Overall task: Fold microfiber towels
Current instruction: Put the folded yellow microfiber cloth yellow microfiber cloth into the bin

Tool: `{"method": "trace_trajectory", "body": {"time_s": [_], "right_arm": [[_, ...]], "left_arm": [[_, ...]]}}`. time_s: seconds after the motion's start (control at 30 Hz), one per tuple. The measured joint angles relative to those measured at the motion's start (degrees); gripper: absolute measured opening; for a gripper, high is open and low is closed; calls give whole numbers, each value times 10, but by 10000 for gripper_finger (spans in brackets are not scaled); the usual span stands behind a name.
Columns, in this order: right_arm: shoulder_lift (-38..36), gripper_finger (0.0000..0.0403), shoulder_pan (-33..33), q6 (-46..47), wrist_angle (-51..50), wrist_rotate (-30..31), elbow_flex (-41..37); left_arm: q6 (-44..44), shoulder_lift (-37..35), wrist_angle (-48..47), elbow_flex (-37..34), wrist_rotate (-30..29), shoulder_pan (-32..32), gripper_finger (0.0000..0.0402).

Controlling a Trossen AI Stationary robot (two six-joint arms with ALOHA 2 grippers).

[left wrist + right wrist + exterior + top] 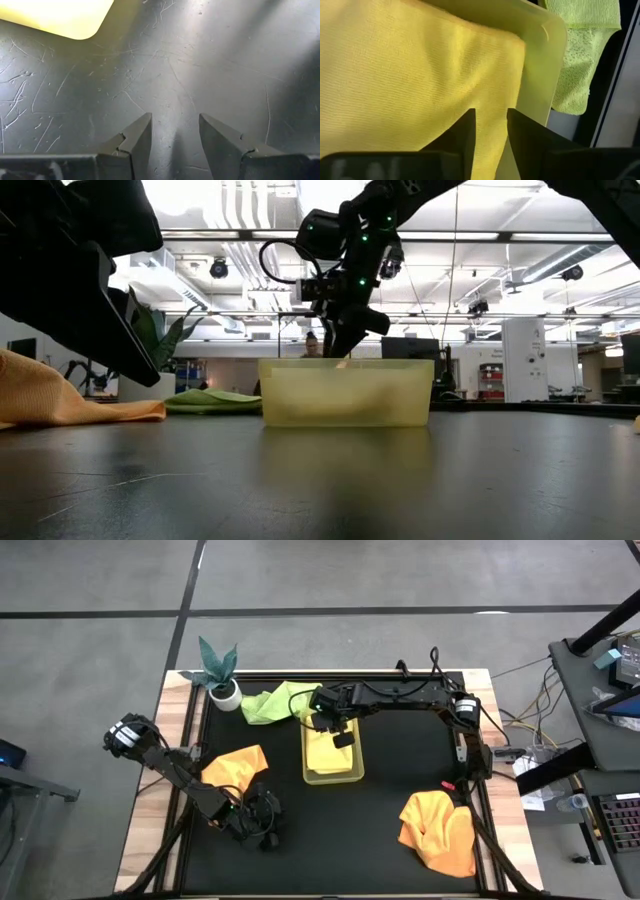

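The right gripper (489,135) hovers over the tray (540,65), fingers slightly parted and holding nothing, a folded pale yellow towel (410,75) just below their tips. Best lift straight up, clear of the rim. The left gripper (175,142) waits half-open, empty.

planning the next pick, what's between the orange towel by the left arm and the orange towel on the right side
In the high view, the left gripper, bare black mat and the tray's near end lie between the near-left orange towel and the right orange towel; the rest of the tray sits farther back.
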Motion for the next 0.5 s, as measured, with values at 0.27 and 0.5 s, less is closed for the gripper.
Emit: {"method": "trace_trajectory", "body": {"time_s": [0.27, 0.5], "right_arm": [[-18, 140, -3, 18, -6, 5, 4], [-74, 103, 22, 101, -23, -34, -10]], "left_arm": [[0, 0, 0, 0, -2, 5, 148], [-4, 0, 5, 2, -4, 7, 148]]}}
